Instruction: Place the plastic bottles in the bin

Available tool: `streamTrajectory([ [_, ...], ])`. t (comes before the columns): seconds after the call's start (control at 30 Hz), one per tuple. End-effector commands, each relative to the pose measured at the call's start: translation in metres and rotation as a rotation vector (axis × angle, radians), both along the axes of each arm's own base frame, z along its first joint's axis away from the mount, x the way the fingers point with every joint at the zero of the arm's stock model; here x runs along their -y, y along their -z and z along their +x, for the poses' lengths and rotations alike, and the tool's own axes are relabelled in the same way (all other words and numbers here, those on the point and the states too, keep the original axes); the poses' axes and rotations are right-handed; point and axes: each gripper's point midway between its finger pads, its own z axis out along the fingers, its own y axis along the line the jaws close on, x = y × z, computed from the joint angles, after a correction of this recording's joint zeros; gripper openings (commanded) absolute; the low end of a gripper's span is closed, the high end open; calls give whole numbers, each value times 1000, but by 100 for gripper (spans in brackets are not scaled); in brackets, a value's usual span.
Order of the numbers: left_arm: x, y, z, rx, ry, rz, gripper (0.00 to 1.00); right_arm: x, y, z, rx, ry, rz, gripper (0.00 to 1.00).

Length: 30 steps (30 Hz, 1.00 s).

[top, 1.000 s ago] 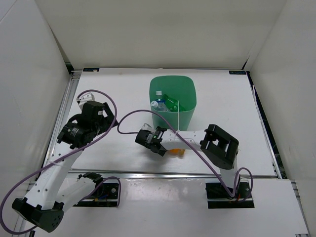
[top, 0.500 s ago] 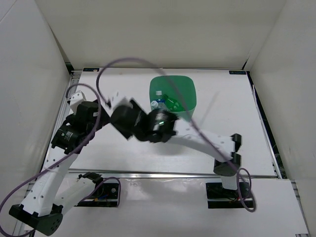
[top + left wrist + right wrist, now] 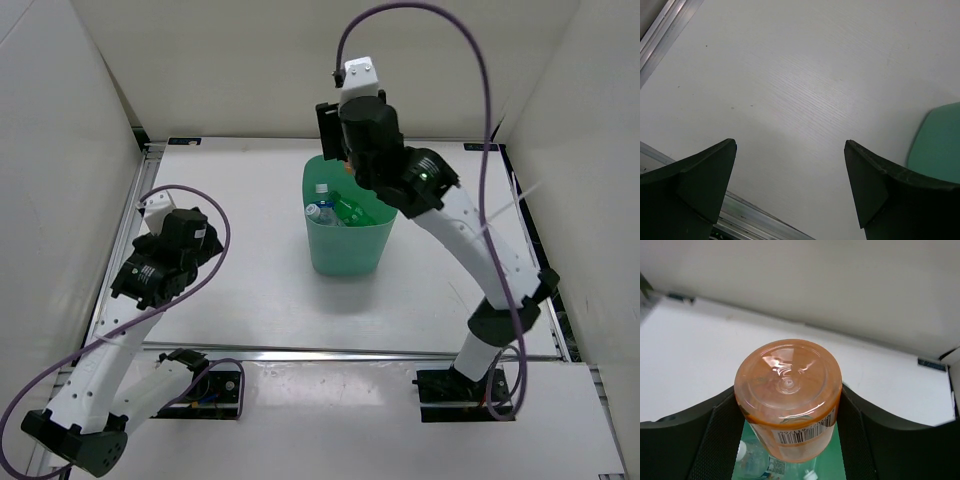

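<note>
Nearly done: the orange bottle [image 3: 788,390] is clamped in the right hand [image 3: 789,412] above the bin [image 3: 345,255], not dropped yet. Green bottle [image 3: 352,211] and 2 clear bottles [image 3: 316,210] lie inside; left hand [image 3: 790,147] gapes empty over the table [image 3: 805,75].

My overhead view is bright and evenly lit by diffuse light from above. The white table [image 3: 250,290] and the walls run close to washed out. Shadows are soft, with a faint one hugging the bin [image 3: 345,258] at 6 o'clock, and edges across the view are crisp.

In the left wrist view the table carries a pale sheen through the centre and dims toward 7 o'clock. The fingers [image 3: 687,192] of the left gripper [image 3: 790,144] read near-black and sharp-edged.

In the right wrist view small glare spots sit on the base of the orange bottle [image 3: 788,385], which is sharp. The bin's inside at 6 o'clock is blurred.
</note>
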Motion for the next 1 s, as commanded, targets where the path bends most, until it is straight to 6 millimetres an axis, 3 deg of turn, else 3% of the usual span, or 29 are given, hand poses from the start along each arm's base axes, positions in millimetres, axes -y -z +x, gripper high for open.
streamTrajectory([
  [0.0,-9,2,0,6,-41,26,100,3,45,18,-139,8,8,49],
  [0.07,-11,2,-2,1,-50,38,100,11,63,23,-209,14,17,56],
  [0.13,-13,1,-2,4,-57,45,100,11,81,22,-274,8,26,81],
  [0.2,-18,5,-3,-1,-75,68,100,17,83,20,-286,23,38,100],
  [0.27,-22,7,-7,10,-92,67,100,23,76,16,-288,19,69,100],
  [0.3,-21,7,-7,15,-100,57,100,18,81,11,-324,-32,70,100],
  [0.33,-22,10,-9,16,-105,51,100,23,69,10,-327,-36,130,100],
  [0.37,-22,12,-10,19,-112,41,100,29,70,5,-359,-46,144,100],
  [0.5,-9,20,-10,-1,-57,-14,100,53,81,-4,-541,-43,264,100],
  [0.57,-9,20,-10,-1,-56,-14,100,70,87,-7,-607,-37,295,100],
  [0.6,-9,20,-10,-1,-56,-14,100,67,98,-13,-673,-77,318,100],
  [0.67,-10,19,-10,5,-69,-14,100,81,93,-17,-694,-118,392,100],
  [0.7,-10,21,-9,-5,-69,-10,100,93,104,-19,-721,-110,419,100],
  [0.73,-9,19,-7,4,-60,-5,100,92,105,-22,-739,-154,449,100],
  [0.97,-13,17,5,26,-83,14,100,144,105,7,-674,-44,510,100],
])
